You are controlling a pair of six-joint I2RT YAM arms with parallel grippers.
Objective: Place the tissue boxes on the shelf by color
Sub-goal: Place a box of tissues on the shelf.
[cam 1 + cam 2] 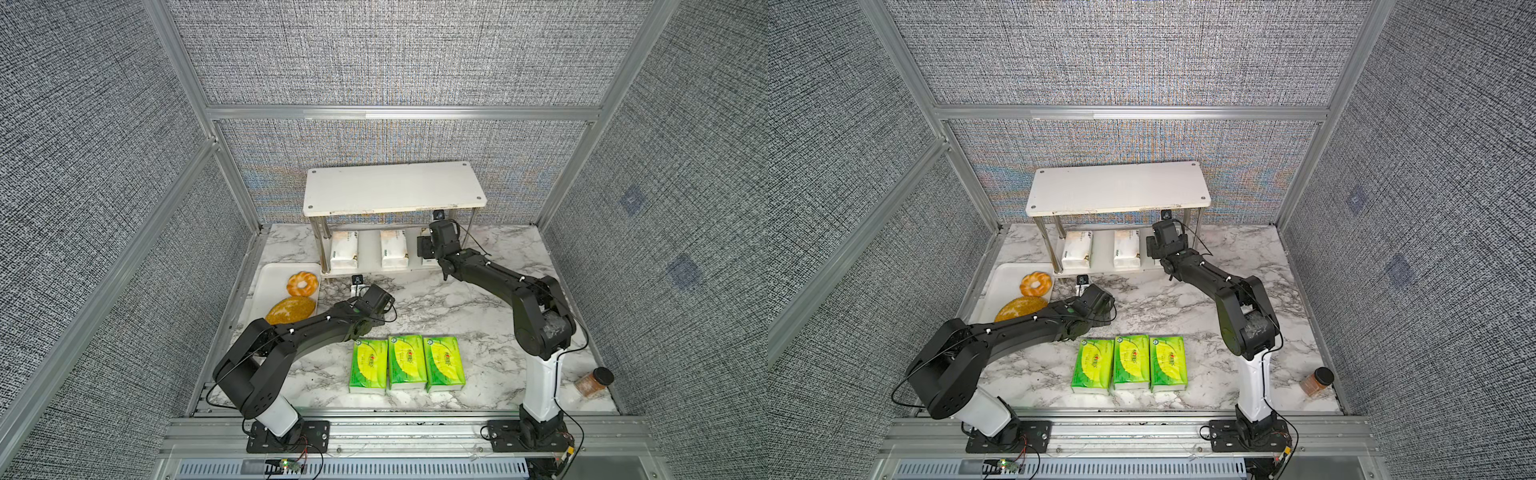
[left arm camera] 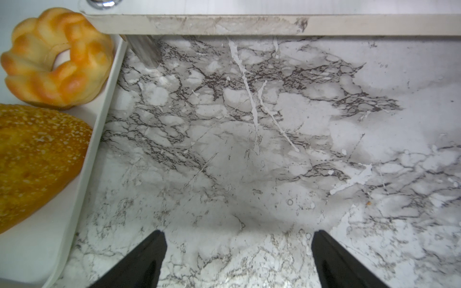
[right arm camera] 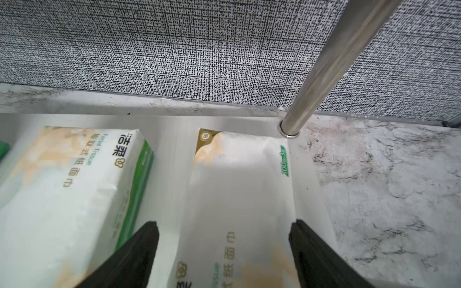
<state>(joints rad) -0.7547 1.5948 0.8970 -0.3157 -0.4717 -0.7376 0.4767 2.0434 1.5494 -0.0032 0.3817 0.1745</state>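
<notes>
tray (image 1: pixel 269 277): white, shallow and rimmed, at the worktop's left edge, just beside the shelf's front left leg. It carries a glossy twisted bread ring (image 1: pixel 302 284) and a seeded orange loaf (image 1: pixel 291 310).
left gripper (image 2: pixel 238 233): black fingers spread wide with nothing between them, over bare marble beside the tray and in front of the shelf's lower board.
worktop (image 1: pixel 436 299): scuffed, grey-veined marble-look sheet, walled by grey woven panels (image 1: pixel 395 54).
shelf (image 1: pixel 392 187): mid back edge of the worktop. Two white boards with chipped front edges stand on shiny round metal legs, with screws at the corners.
white packs (image 1: pixel 344 249): three soft cream bricks with peach patches and green sides lie on the lower board, ends forward and apart. In both top views the right arm's wrist hides most of the right one.
right gripper (image 3: pixel 224 222): under the top board at the shelf's right end. Its fingers stand astride the right pack, one touching its side, a gap at the other, so it is not clamped.
in the way: the top board overhead, and the back right leg (image 3: pixel 324 69) near the pack's far corner.
green packs (image 1: pixel 406 362): three bright green packs with a yellow swoosh, side by side and touching, near the mid front edge.
jar (image 1: pixel 594 381): brown contents and a black lid, near the front right corner.
</notes>
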